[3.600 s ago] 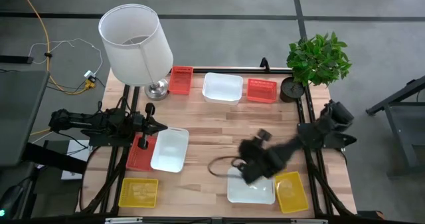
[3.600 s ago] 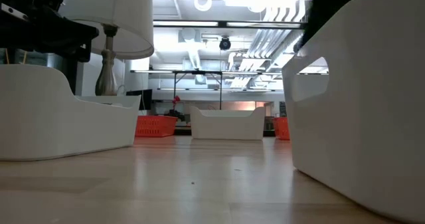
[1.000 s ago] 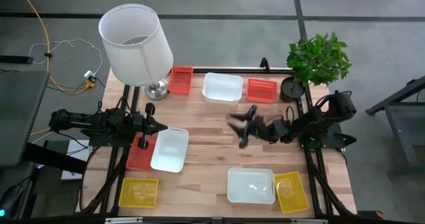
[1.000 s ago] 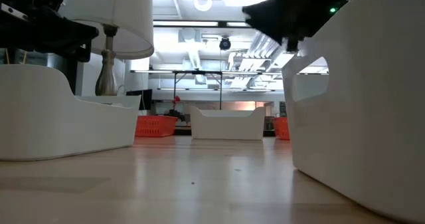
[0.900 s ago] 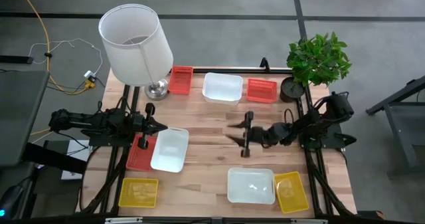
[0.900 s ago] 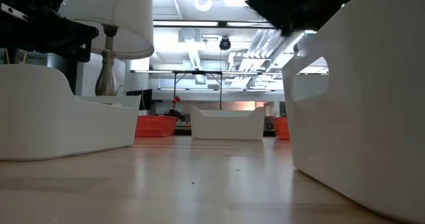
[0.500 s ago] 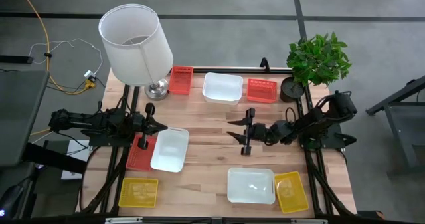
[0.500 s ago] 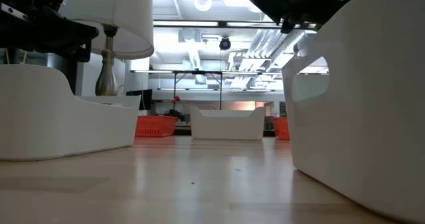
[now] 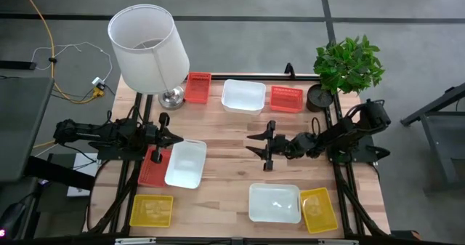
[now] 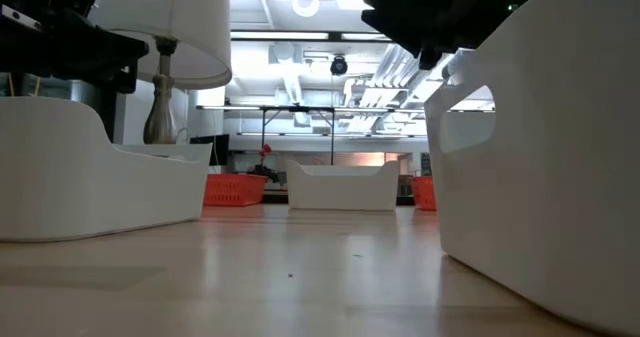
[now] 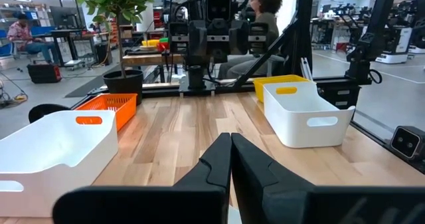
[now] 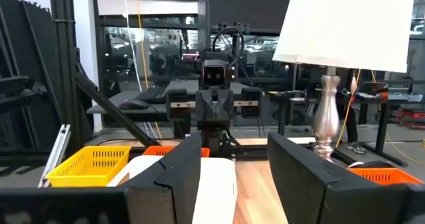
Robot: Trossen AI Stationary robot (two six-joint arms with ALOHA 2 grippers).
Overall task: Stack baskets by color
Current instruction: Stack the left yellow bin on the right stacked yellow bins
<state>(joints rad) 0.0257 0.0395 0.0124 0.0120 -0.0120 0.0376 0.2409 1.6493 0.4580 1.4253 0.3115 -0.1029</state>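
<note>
Right gripper [image 9: 260, 145], centre of frame, fingers wide and empty above the surface [image 9: 229, 147]; left gripper [image 9: 173, 139], centre left, fingers closed, empty.

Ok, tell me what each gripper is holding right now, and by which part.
Nothing is held. The right gripper hovers open and empty over the table's middle; the left gripper is shut on nothing at the left edge.
</note>
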